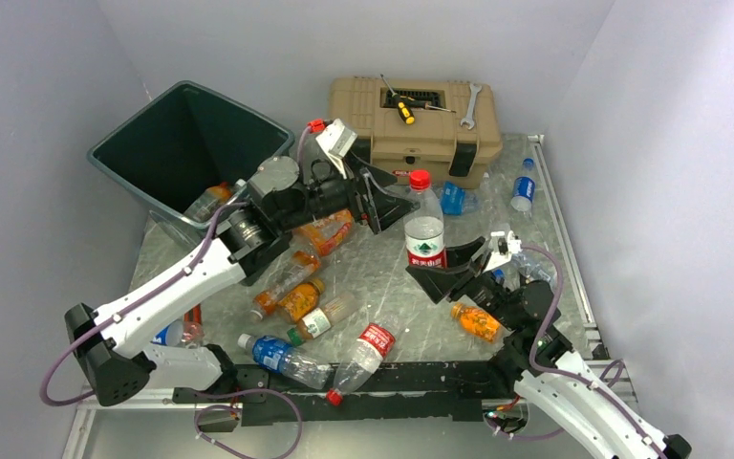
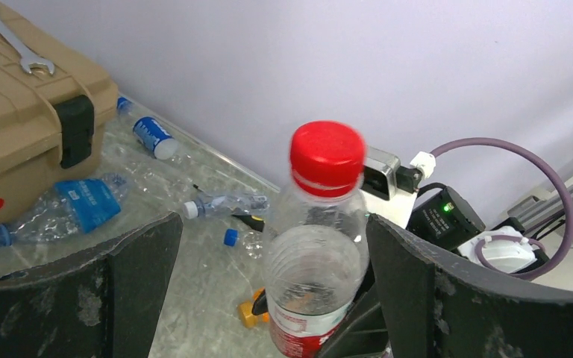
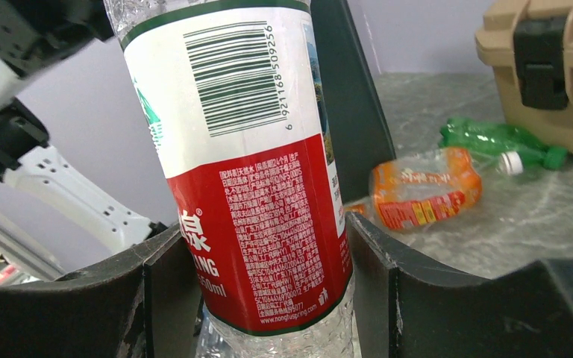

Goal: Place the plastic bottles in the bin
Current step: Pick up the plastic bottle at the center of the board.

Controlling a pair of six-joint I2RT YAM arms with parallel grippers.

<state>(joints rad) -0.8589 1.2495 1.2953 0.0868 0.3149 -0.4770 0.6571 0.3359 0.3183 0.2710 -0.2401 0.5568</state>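
Both grippers bracket one upright bottle: right gripper clamps it low, left gripper open; close left squarely before right releases.

- Top view: bright, even, diffuse light; soft shadows on the table;
- Left wrist view: clear bottle with blurred red cap;
- Right wrist view: label sharp; background soft

White arm links, black joints, purple cables, green LED.
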